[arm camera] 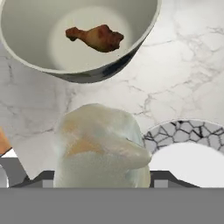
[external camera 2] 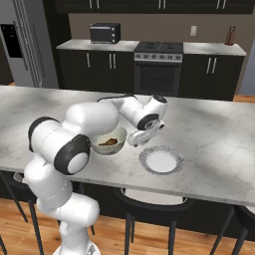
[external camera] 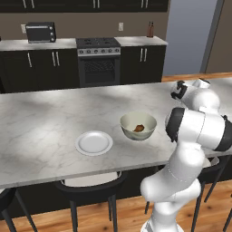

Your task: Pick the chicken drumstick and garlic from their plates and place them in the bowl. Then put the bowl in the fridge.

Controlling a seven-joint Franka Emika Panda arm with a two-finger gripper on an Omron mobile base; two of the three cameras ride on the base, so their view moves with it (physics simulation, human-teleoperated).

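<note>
- Cream-white bowl (external camera: 138, 125) sits on the marble counter (external camera: 41, 122) with one drumstick (arm camera: 97, 37) lying in its bottom.
- One garlic (arm camera: 101, 151) bulb is clamped between the fingers of the hand (external camera 2: 135, 138), just beside the bowl's rim and not yet over it.
- Two white plates, both bare: one (external camera: 94, 142) left of the bowl, one (external camera 2: 161, 160) right of it near the hand.
</note>
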